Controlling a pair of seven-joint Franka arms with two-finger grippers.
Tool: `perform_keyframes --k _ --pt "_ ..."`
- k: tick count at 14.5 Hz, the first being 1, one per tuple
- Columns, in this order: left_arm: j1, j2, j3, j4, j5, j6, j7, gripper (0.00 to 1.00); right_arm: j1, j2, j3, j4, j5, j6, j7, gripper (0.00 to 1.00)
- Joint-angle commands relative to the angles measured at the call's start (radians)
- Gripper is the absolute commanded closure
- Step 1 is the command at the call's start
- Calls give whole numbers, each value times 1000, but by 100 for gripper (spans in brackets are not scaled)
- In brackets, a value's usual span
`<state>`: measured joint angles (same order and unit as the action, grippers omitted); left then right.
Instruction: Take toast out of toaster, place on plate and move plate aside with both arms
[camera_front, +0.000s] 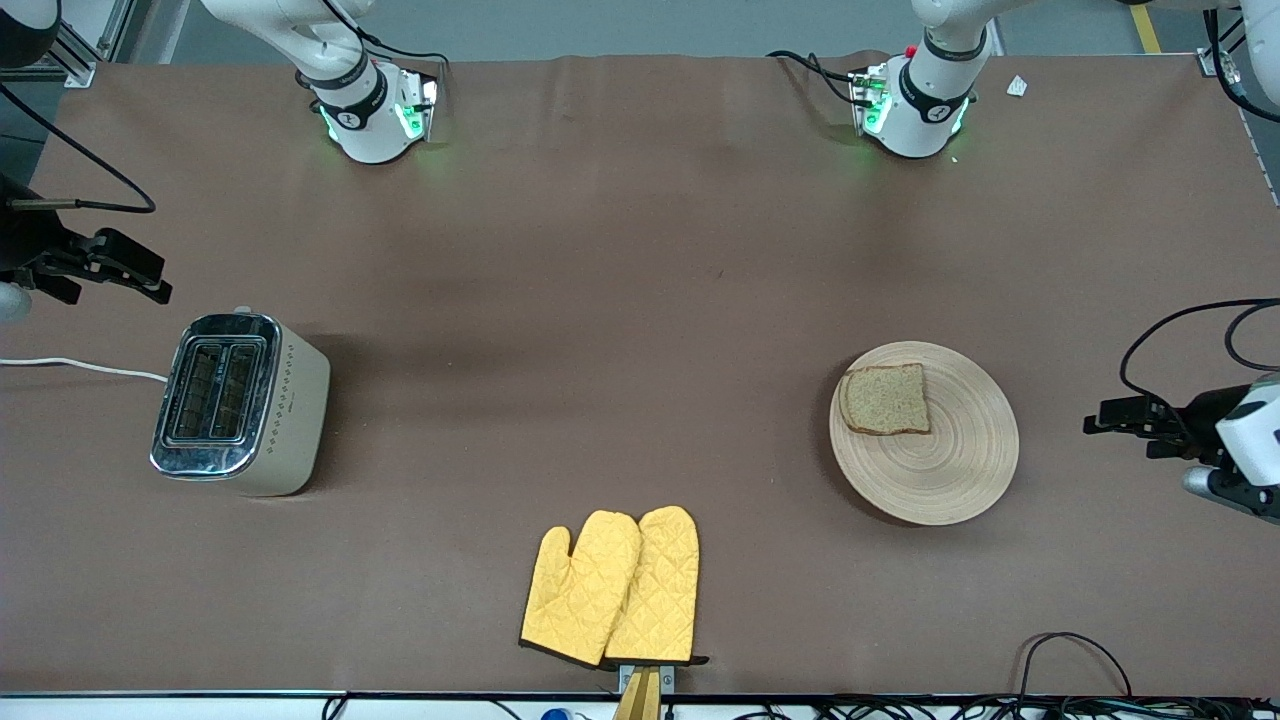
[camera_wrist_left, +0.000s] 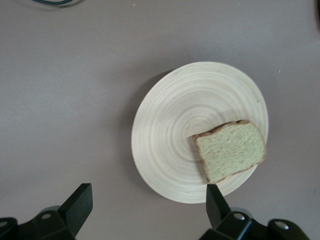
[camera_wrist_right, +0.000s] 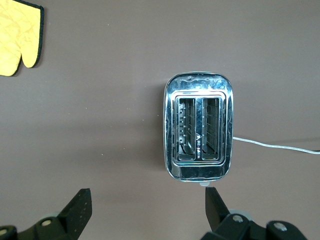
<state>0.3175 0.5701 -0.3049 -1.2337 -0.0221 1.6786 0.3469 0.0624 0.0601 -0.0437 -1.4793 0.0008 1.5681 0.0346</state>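
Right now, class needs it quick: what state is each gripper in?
Left gripper: open, holding nothing, beside the wooden plate at the left arm's end of the table.
Right gripper: open, holding nothing, by the toaster.

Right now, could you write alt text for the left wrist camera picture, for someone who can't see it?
A slice of toast lies near the edge of a round wooden plate on a brown table, seen from above. The left gripper hangs over the table beside the plate, its two black fingers open and empty.
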Motion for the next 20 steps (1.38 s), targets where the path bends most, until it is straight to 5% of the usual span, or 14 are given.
perform_keyframes --k 1,7,13,15,20 --pt "-50 -53 9 -27 25 -43 -103 0 4 -13 2 -9 -22 20 28 0" --pt "-166 -148 9 -29 25 -131 -391 0 -3 -13 -1 -16 -21 10 28 0" --pt "-243 -261 15 -29 45 -207 -425 0 -16 -13 -4 -15 -19 16 19 0" --pt "-323 -289 53 -30 144 -229 -418 0 -15 -13 -4 -12 -19 20 19 0" --pt "-391 -430 173 -104 146 -232 -405 0 -16 -13 -4 -12 -19 20 18 0"
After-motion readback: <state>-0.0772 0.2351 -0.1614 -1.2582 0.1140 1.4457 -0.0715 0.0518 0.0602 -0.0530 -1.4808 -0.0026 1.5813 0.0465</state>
